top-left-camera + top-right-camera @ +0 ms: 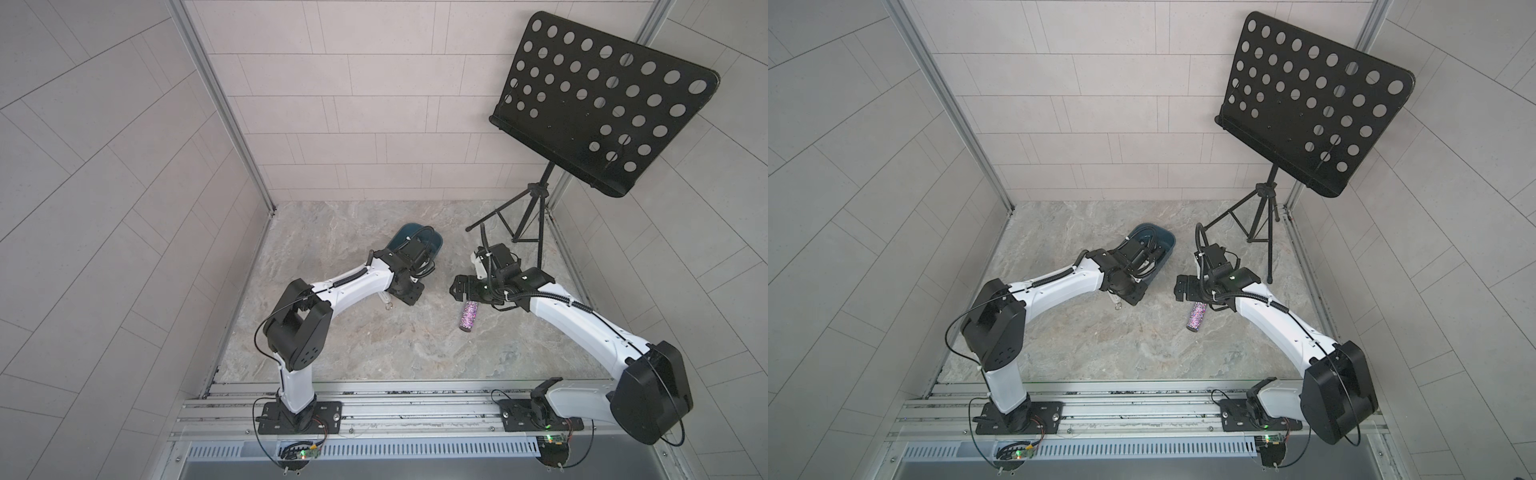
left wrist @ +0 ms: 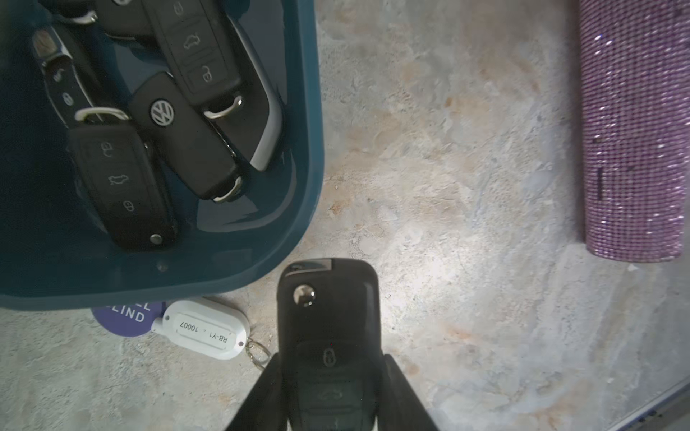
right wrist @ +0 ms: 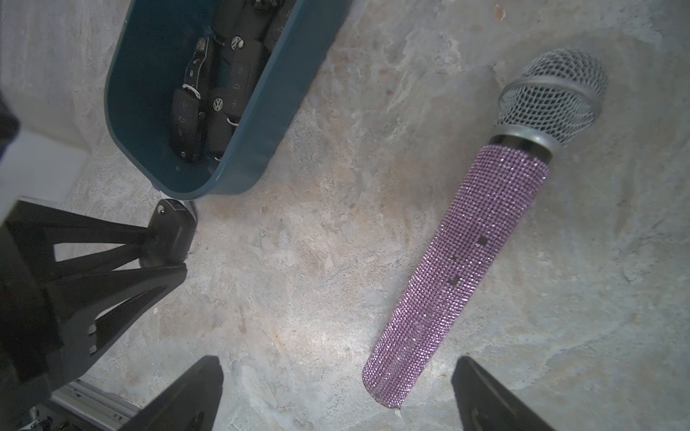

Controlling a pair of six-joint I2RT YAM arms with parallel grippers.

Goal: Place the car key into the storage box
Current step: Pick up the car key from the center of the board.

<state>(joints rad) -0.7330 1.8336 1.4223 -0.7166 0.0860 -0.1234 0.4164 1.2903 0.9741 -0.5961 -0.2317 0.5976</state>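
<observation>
Clearance over the rim is what the coming move turns on. The left tool (image 2: 330, 377) is clamped on the car key (image 2: 328, 309), a black flip fob pinched across its button end. The fob's long axis runs straight out along the fingers, and its free end, the one with the silver stud, leads.

That free end sits just outside the rounded short end of the storage box (image 2: 311, 156). It is beside the wall, not above the hollow. In the right wrist view the key (image 3: 172, 224) looks low against the tub's wall (image 3: 239, 149), though I cannot tell whether it is off the table (image 2: 466, 224).

In a top view the tub (image 1: 432, 241) lies beyond the left tool, farther from the robot's base. Judged from that, the key likely needs to go up and then forward over the rim before it is let go. At least 4 fobs (image 2: 123, 186) lie inside, crowded toward this end.

A white tag (image 2: 205, 330) and a purple tag (image 2: 127, 315) lie on the table by the tub's wall.

The right tool (image 3: 338, 364) stands wide apart and empty over the butt of a purple microphone (image 3: 474, 239). It is well away from the tub, so the left arm is the nearer.
</observation>
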